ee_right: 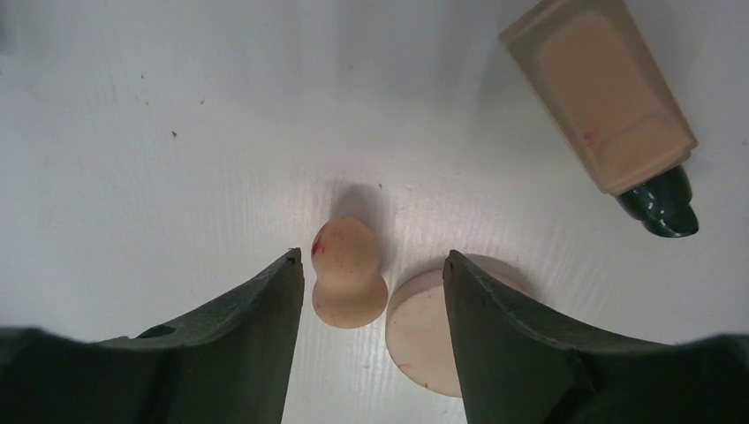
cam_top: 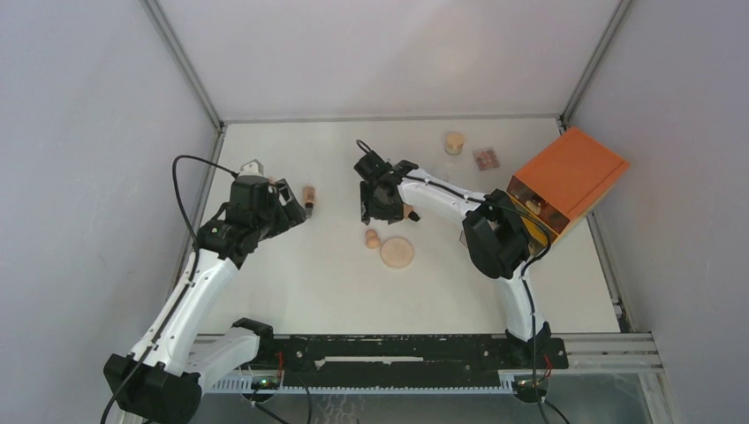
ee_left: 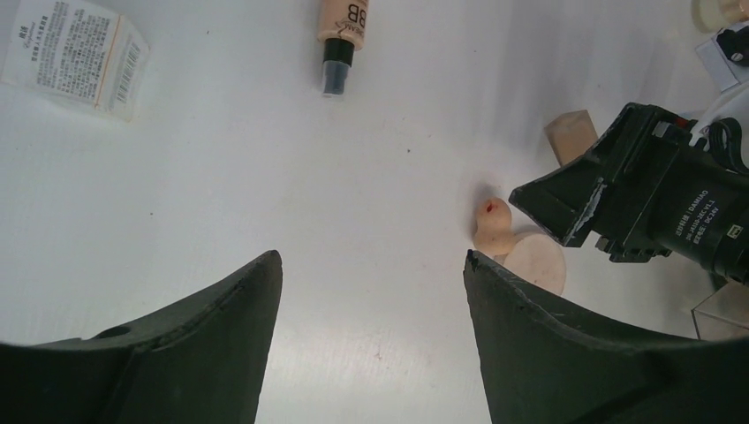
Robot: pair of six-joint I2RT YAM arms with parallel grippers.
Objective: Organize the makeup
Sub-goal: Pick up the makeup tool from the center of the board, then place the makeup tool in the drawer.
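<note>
The right gripper (ee_right: pixel 373 258) hangs wide-jawed over the beige gourd-shaped foam sponge (ee_right: pixel 347 278), likely to grasp it; the left gripper (ee_left: pixel 371 261) gapes empty.

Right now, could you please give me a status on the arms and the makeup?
Left gripper: fingers open, empty, facing BB tube. Right gripper: fingers open, empty, aimed at beige sponge. Round disc close beside sponge, may crowd grasp.

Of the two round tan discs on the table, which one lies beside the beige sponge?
The wider, flat disc, lying close beside the sponge. The smaller disc sits far back, near the palette.
</note>
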